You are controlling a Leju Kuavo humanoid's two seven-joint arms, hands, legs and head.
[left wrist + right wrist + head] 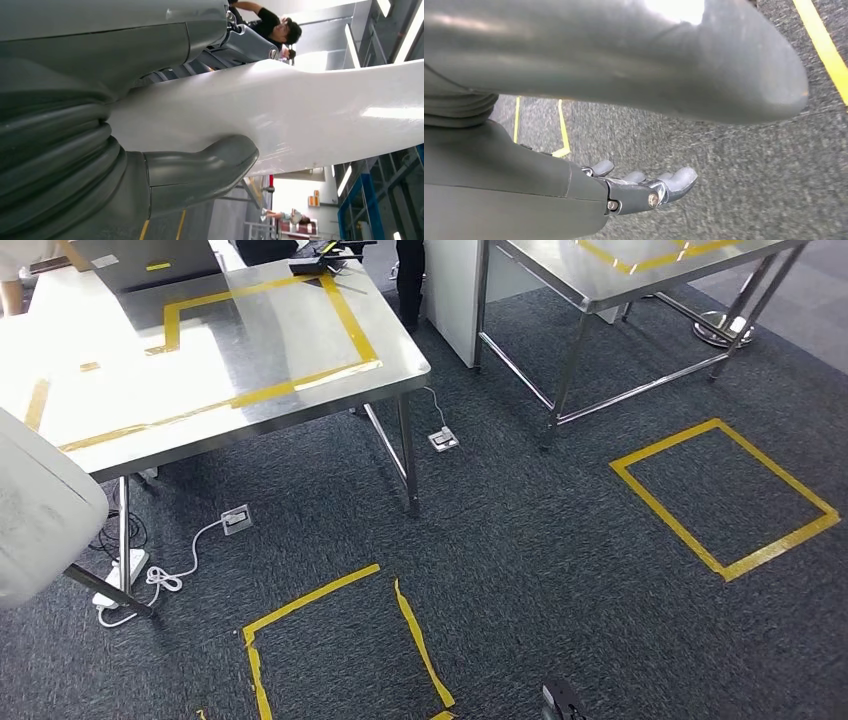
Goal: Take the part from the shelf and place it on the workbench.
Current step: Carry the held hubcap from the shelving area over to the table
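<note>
The part is a large, smooth white curved shell (300, 115); my left hand (125, 165) grips it, with the thumb (210, 167) under it and the darker fingers (240, 45) over it. In the head view the part (40, 510) bulges in from the left edge, in front of the near corner of the steel workbench (250, 350). A rectangle of yellow tape (345, 320) is marked on the benchtop. My right hand (574, 180) hangs over the dark carpet with its fingers (639, 192) apart and nothing in it.
A second steel table (640, 280) stands at the back right. Yellow tape squares (725, 495) (340, 640) mark the carpet. A power strip with white cable (130, 575) and floor sockets (237, 518) (443, 439) lie under and beside the workbench. A person (272, 27) stands beyond the part.
</note>
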